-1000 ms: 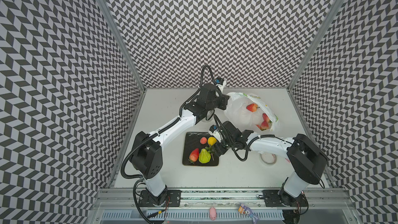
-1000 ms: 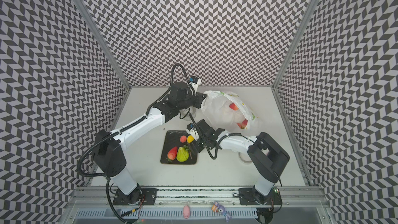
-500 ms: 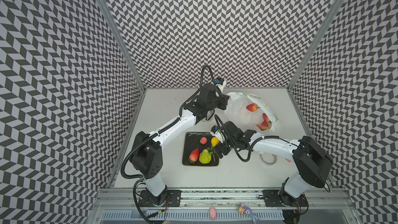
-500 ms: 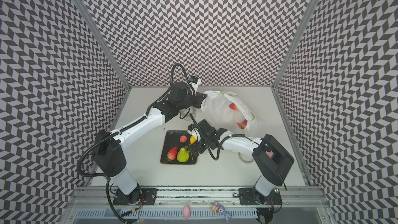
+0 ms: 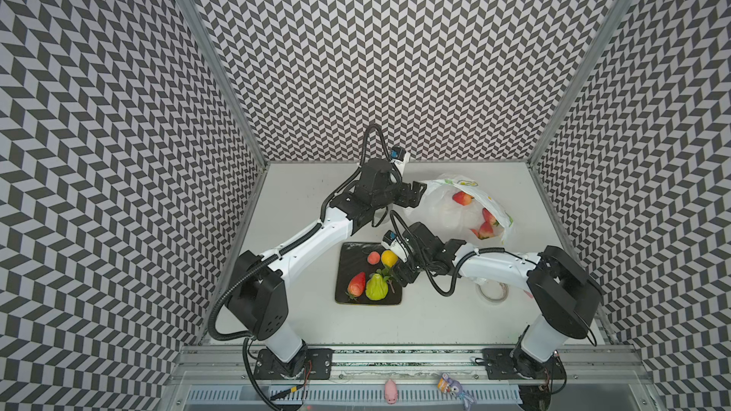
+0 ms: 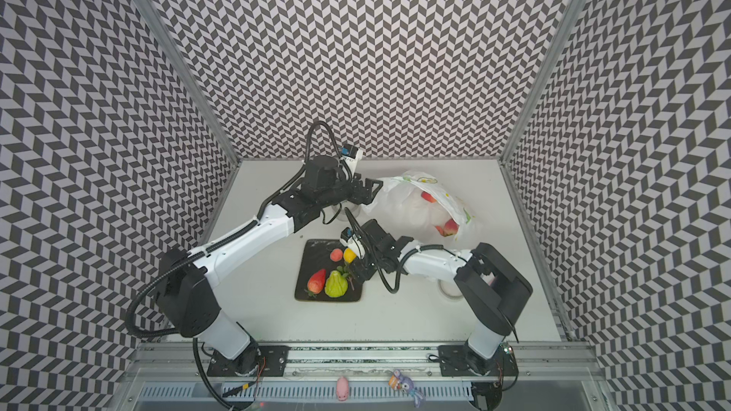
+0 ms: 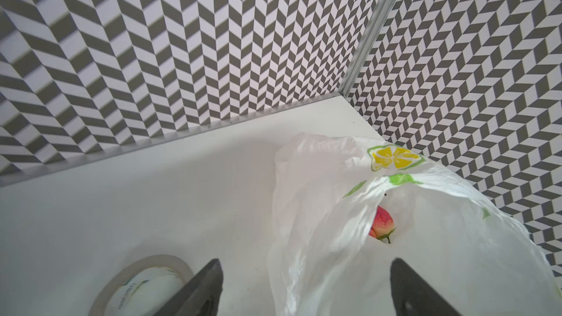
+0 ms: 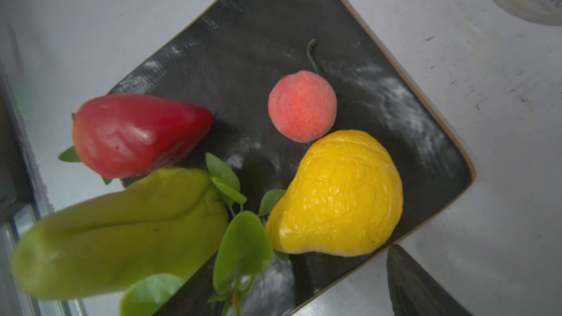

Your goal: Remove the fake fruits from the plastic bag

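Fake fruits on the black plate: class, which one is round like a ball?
The small pink-orange peach; the red strawberry, green pear-shaped fruit and yellow fruit are all tapered.

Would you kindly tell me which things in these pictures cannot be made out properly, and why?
Fake fruits left in the crinkly translucent white plastic bag: folds hide their number in both top views.
Right hand: right wrist view, bottom edge cuts one dark finger; the other is partly hidden by green leaves.
Pale tape roll: left wrist view, cut by the bottom edge, partly behind the left hand's finger.
Green pear-shaped plastic fruit: right wrist view, blurred, too close.
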{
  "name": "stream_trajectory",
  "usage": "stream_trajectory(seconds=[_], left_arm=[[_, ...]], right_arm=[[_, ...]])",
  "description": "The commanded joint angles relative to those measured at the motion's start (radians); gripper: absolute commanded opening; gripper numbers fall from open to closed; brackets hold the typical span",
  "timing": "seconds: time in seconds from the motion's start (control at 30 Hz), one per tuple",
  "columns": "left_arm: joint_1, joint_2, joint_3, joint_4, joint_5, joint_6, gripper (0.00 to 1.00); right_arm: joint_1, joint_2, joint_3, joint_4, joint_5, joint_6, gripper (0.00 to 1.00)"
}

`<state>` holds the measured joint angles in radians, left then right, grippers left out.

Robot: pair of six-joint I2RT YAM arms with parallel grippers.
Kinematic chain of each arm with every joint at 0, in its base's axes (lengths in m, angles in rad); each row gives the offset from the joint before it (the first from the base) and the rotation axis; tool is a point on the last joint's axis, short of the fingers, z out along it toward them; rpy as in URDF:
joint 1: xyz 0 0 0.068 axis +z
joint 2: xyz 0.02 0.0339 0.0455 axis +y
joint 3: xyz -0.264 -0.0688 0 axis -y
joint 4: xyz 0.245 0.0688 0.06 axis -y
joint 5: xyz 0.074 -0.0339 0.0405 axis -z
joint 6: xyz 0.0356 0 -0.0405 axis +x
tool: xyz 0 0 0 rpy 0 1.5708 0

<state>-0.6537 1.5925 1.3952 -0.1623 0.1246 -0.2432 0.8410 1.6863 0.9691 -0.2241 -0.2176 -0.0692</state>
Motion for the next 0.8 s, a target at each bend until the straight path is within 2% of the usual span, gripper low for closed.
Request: stream_trajectory(seconds=[0.0,0.2,0.37,0.47,0.6,0.77], left_arm=[[0.007,-0.104,-0.023,-0.021,-0.044,0.009,0.96],[0.008,-0.251,-0.122,-0.094,-0.111,-0.041,0.97],[0.016,-0.345,-0.208,-0.237,-0.191,-0.21,0.94],[0.016,-0.344,-0.246,-0.315,-0.158,-0.33,0.88],[0.016,-0.305,-0.298,-0.342,-0.059,-0.481,0.71],[0.016,-0.221,-0.303,-0.378,-0.009,-0.582,0.66]], right_arm=[[-0.002,0.005,-0.018,0.066,-0.011,-0.025,0.79],[-0.002,-0.009,-0.041,0.083,-0.013,-0.025,0.78],[-0.002,-0.026,-0.062,0.12,-0.001,-0.042,0.77],[-0.002,-0.039,-0.079,0.149,0.004,-0.056,0.76],[-0.001,-0.05,-0.108,0.182,0.019,-0.074,0.75],[-0.002,-0.076,-0.143,0.227,0.03,-0.09,0.74]])
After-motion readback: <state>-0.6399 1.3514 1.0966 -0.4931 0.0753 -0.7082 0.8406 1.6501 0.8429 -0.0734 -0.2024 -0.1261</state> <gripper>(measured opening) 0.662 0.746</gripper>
